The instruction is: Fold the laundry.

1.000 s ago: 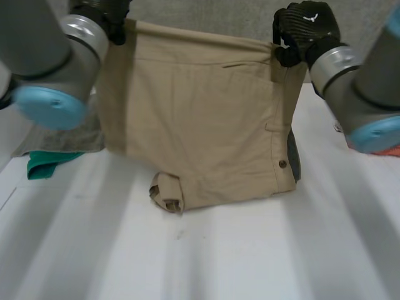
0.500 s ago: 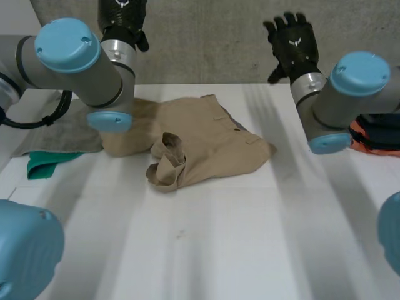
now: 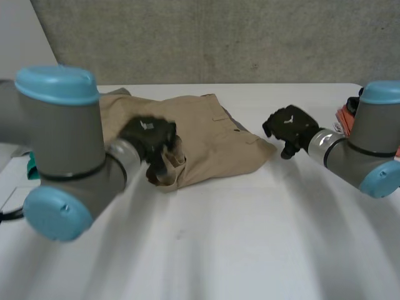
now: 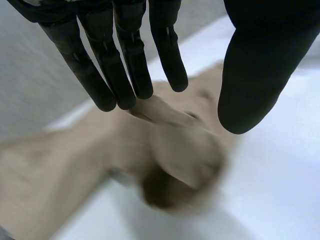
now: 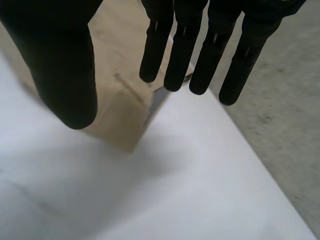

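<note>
Left hand [image 3: 150,139] at 7 o'clock of the shorts [image 3: 212,140] and right hand [image 3: 290,127] at 3 o'clock are both spread and empty; grasping the bunched leg [image 3: 167,174] risks folding creases in.

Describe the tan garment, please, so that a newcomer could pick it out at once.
On the white table, look toward the far side, between the left hand and the right hand. The tan garment lies there loosely heaped, one end bunched under the left hand. Its beige colour sets it apart from the orange cloth at the table's right edge.
</note>
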